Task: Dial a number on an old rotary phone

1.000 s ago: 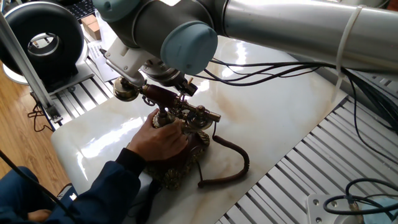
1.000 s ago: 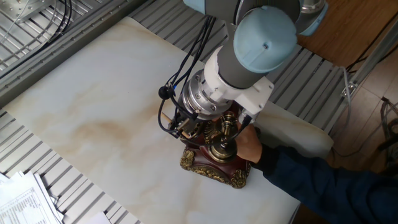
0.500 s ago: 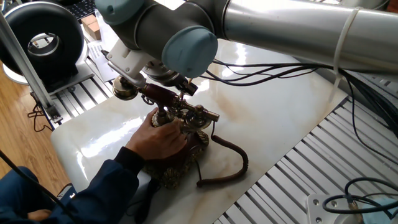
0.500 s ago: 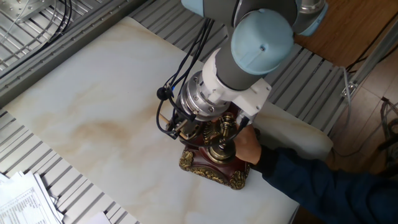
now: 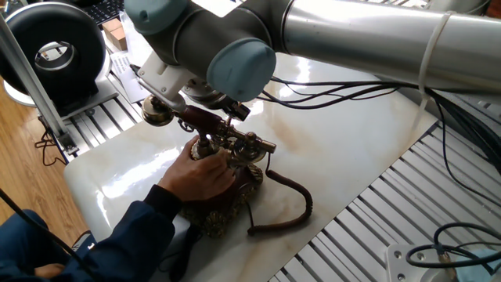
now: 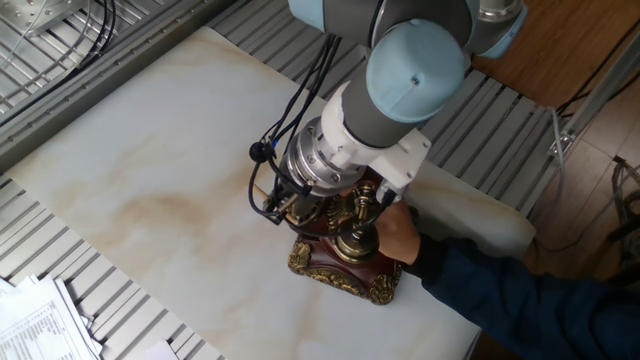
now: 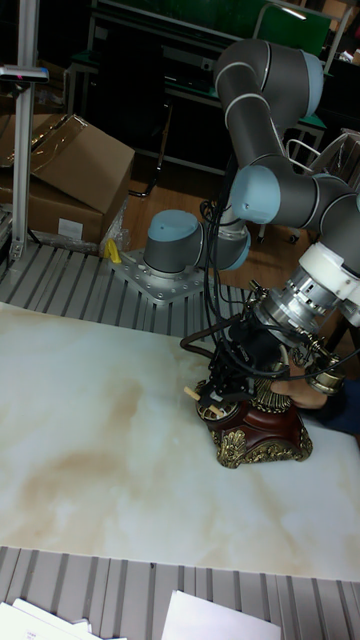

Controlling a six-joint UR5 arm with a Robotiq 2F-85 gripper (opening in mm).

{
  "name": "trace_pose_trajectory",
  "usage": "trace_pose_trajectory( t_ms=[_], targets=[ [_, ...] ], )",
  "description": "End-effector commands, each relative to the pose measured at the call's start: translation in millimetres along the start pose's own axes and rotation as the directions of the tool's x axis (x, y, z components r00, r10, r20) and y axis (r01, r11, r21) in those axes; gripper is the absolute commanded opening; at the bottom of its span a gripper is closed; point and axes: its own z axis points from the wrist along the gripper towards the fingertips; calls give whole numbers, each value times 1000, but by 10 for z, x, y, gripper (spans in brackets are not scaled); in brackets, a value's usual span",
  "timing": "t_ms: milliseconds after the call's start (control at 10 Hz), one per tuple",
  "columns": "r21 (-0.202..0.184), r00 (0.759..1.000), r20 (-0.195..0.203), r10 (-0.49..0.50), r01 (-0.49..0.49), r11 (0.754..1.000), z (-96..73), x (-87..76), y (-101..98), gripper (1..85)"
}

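Rotary phone [image 5: 223, 168], one fixed view: ornate brass set at centre of the frame, standing on the pale marbled table [image 5: 337, 149]. Dark red-brown handset [image 5: 200, 121] lies across the cradle, its round brass end toward the upper left. Brown cord [image 5: 290, 204] curls off to the lower right of the base. Person's hand [image 5: 200, 176], blue sleeve, rests on the phone from the lower left. Robot arm fills the top of the frame, its wrist just above the handset; gripper hidden behind the wrist.

The other fixed view: phone [image 6: 345, 255] right of centre, decorated square base with gilt corners toward the bottom. Hand [image 6: 400, 235] touches it from the right. Wrist and black cables cover the dial side; gripper [image 6: 295, 207] barely visible beneath, fingers not readable.

Tall fixed view: phone [image 7: 265, 430] at centre right on the table [image 7: 90, 440]. Gripper [image 7: 215, 400] low over the left side of the phone, amid dark cables. Small pale stick [image 7: 192, 394] projects left of it. Whether the claw is apart, together or clamped on anything cannot be told. Hand [image 7: 300, 385] at the right edge behind the phone.
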Motion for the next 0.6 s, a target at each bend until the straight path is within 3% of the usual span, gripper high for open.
trace_pose_trajectory(
  t_ms=[0, 500],
  targets=[
    [9, 1000, 14, 5, -5, 1000, 58, -9, -13, 13],
    [34, 1000, 7, 5, -5, 999, 217, -6, -48, 13]
  ],
)
